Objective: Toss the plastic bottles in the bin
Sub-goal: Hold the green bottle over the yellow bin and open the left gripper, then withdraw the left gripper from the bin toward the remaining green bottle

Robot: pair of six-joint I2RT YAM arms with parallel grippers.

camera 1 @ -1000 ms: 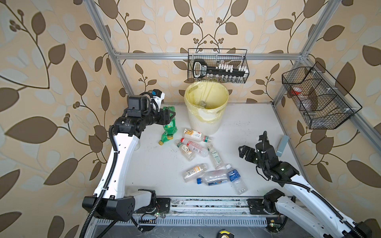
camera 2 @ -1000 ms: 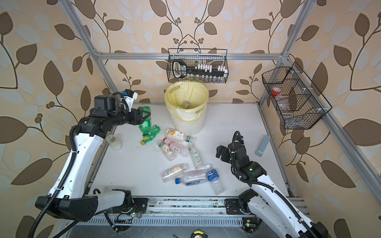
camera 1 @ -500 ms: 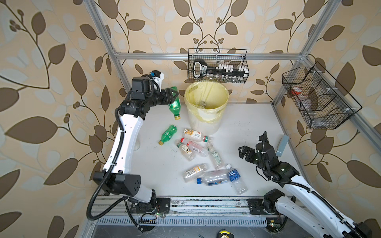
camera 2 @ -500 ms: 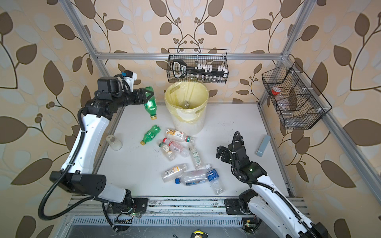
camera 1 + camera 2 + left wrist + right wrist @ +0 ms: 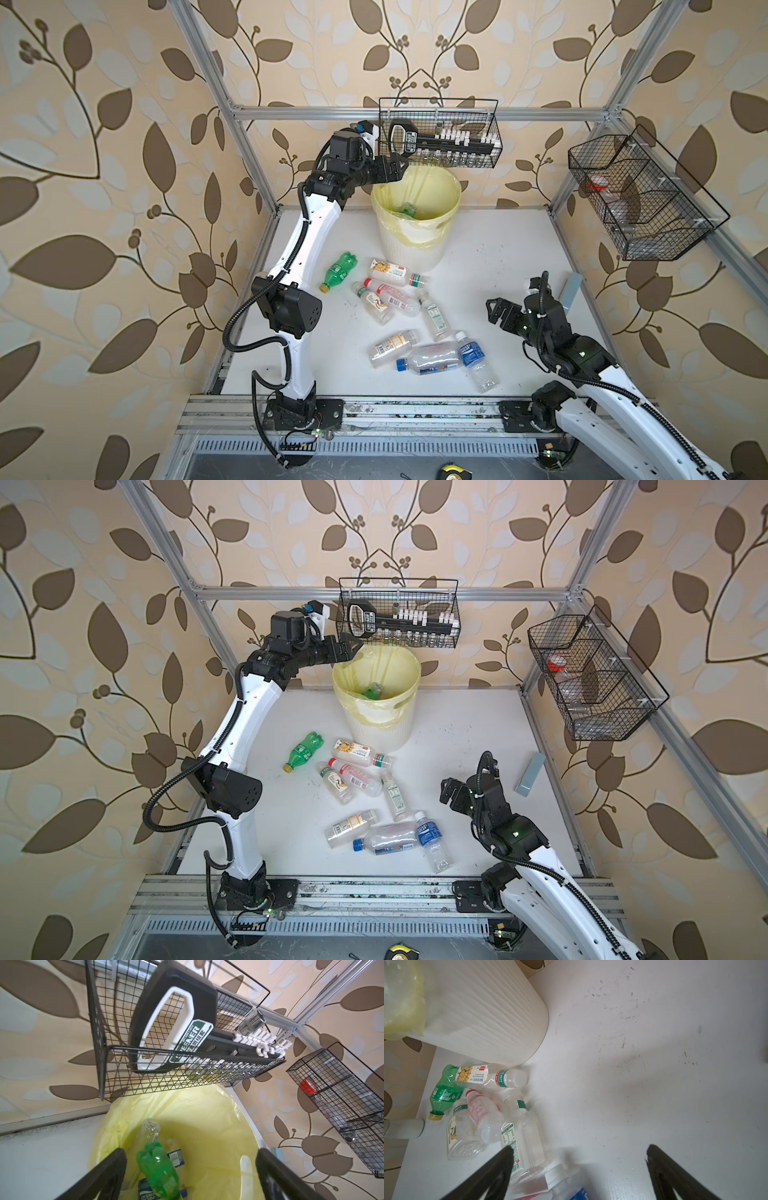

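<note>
In both top views I saw a white, scuffed bench point(image 5: 498, 249) boxed in by an aluminium frame point(image 5: 415, 113) and leaf-patterned wallpaper point(image 5: 104, 208). The bin point(image 5: 411, 253) stood at the back of the bench, below a black wire basket point(image 5: 440, 137) on the rear rail. A second wire basket point(image 5: 640, 199) hung on the right side. The left tool point(image 5: 397, 169) hung over the bin's rim, spread wide and empty, and a green bottle point(image 5: 409, 209) lay inside. Other plastic bottles point(image 5: 432, 358) lay scattered mid-bench. The right tool point(image 5: 496, 309) hovered at the right, wide and empty.

My left wrist view looked down past the spread tool point(image 5: 191, 1153) into the yellow liner point(image 5: 207, 1115), with the green bottle point(image 5: 160, 1169) at the bottom.

My right wrist view showed bare, black-flecked bench point(image 5: 654, 1043) between that tool's wide fingers point(image 5: 508, 1151), and bottles beside the bin's ribbed wall point(image 5: 483, 1012).
</note>
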